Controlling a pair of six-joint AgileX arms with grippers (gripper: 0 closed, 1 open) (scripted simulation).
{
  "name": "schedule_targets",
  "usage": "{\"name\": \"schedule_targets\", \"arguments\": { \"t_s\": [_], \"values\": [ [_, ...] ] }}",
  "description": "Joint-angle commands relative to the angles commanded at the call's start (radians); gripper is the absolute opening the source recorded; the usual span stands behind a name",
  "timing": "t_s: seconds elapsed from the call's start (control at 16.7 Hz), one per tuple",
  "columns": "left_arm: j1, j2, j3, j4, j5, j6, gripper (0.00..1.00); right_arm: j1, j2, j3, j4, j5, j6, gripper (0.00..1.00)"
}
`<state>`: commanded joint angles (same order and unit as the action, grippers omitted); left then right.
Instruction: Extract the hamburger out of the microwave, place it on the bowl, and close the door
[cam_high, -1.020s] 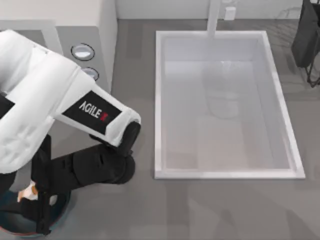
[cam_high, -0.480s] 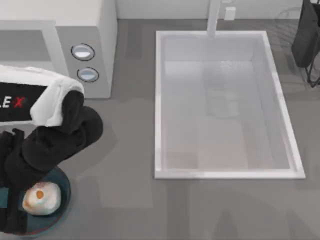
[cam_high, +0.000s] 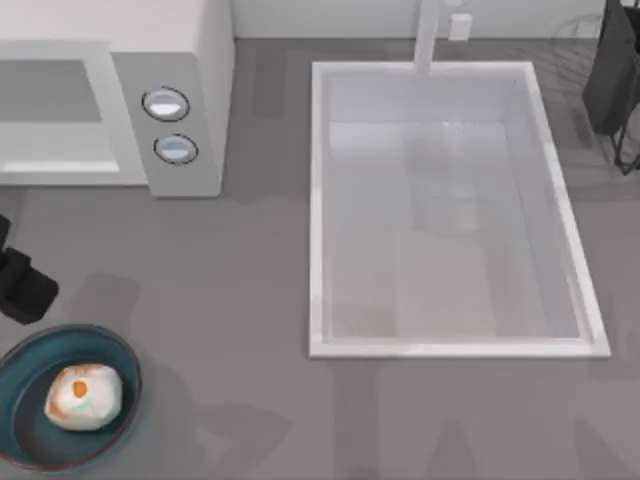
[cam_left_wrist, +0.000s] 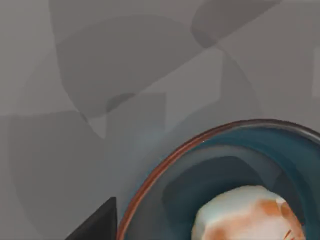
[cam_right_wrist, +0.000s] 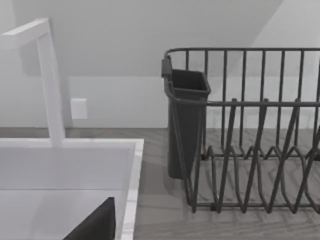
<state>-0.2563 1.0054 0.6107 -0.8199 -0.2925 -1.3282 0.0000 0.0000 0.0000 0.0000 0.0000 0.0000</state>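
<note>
The hamburger (cam_high: 83, 397), a pale bun with orange patches, lies free inside the dark teal bowl (cam_high: 20, 365) at the table's front left. In the left wrist view the hamburger (cam_left_wrist: 250, 215) and the bowl's reddish rim (cam_left_wrist: 165, 167) lie close below the camera. My left gripper (cam_high: 20, 285) shows as a black part at the left edge, just behind the bowl and apart from it. The off-white microwave (cam_high: 180, 40) stands at the back left, its grey cavity (cam_high: 50, 90) facing forward. The door is out of view. A dark tip of my right gripper (cam_right_wrist: 95, 225) shows in the right wrist view.
A large white sink (cam_high: 450, 345) with a faucet (cam_high: 430, 35) takes up the middle and right. A dark wire dish rack (cam_right_wrist: 250, 150) with a caddy (cam_high: 610, 70) stands at the back right. Grey counter lies between bowl and sink.
My left arm has pulled back to the left, off the bowl and away from the microwave front. The hamburger stays in the bowl, uncovered.
</note>
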Motion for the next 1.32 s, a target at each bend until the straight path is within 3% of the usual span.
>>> {"name": "schedule_targets", "arguments": {
  "t_s": [0.3, 0.6, 0.84, 1.2, 1.32],
  "values": [
    [0.13, -0.499, -0.274, 0.362, 0.157, 0.674, 1.0, 0.0, 0.0, 0.0, 0.0, 0.0, 0.0, 1.0],
    [0.221, -0.861, -0.502, 0.67, 0.258, 1.132, 1.0, 0.0, 0.0, 0.0, 0.0, 0.0, 0.0, 1.0],
    [0.253, -0.99, -0.598, 0.803, 0.29, 1.305, 1.0, 0.0, 0.0, 0.0, 0.0, 0.0, 0.0, 1.0],
    [0.256, -1.005, -0.611, 0.82, 0.293, 1.328, 1.0, 0.0, 0.0, 0.0, 0.0, 0.0, 0.0, 1.0],
    [0.256, -1.005, -0.611, 0.82, 0.293, 1.328, 0.85, 0.0, 0.0, 0.0, 0.0, 0.0, 0.0, 1.0]
  ]
}}
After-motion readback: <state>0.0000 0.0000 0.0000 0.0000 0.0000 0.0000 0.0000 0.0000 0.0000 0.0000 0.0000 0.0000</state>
